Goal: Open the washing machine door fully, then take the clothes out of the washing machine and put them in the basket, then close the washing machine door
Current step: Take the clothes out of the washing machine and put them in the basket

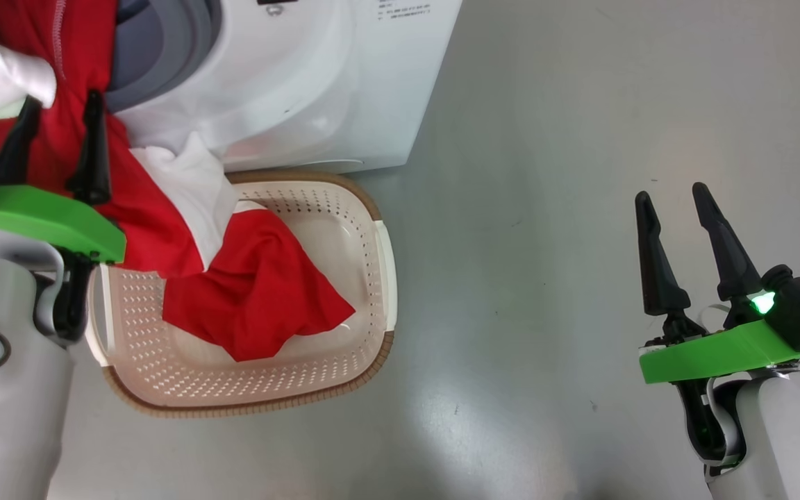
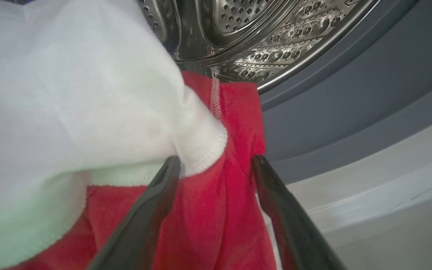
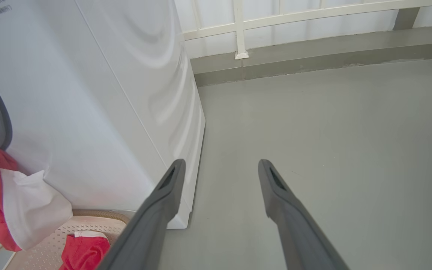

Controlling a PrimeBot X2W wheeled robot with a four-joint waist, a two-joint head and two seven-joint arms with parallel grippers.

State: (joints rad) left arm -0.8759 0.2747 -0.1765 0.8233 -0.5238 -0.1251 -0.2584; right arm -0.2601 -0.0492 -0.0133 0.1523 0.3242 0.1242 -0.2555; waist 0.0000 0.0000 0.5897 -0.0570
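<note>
The clothes (image 1: 261, 292) trail from the washing machine (image 1: 317, 83), upper left, into the basket (image 1: 372, 208). The left hand (image 1: 63, 101), spread, straddles a red fold; a shallow pinch could drop it on the floor (image 1: 546, 208). The right hand (image 1: 671, 192) is spread, empty.

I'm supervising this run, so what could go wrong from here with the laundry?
1. The left gripper is open around the clothes; a shallow pinch might slip off.
2. The clothes drape from the washing machine into the basket; a sideways pull could spill them onto the floor.
</note>
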